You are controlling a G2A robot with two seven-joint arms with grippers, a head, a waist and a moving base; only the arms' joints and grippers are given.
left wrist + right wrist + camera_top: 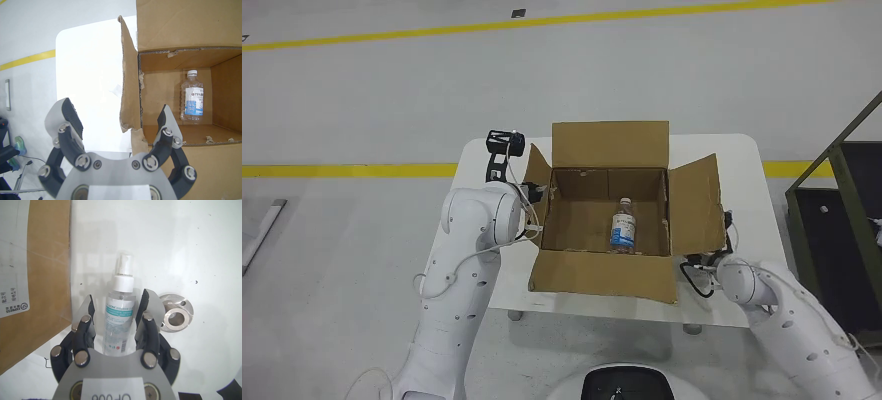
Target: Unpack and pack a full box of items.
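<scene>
An open cardboard box [607,272] stands on the white table [722,160], all flaps folded out. One clear bottle [622,225] with a white cap and blue label lies on the box floor. My left gripper [119,117] hangs open at the box's left side, with the torn left flap [128,79] between its fingers and touching neither. My right gripper [118,305] is open low over the table outside the box's right wall [47,275]. Its fingers straddle a clear spray bottle [118,315] lying on the table, with gaps on both sides.
A shiny metal flange [176,315] lies on the table just beside one right finger. A dark metal rack [842,200] stands past the table's right edge. Bare tabletop lies left of the box [85,66].
</scene>
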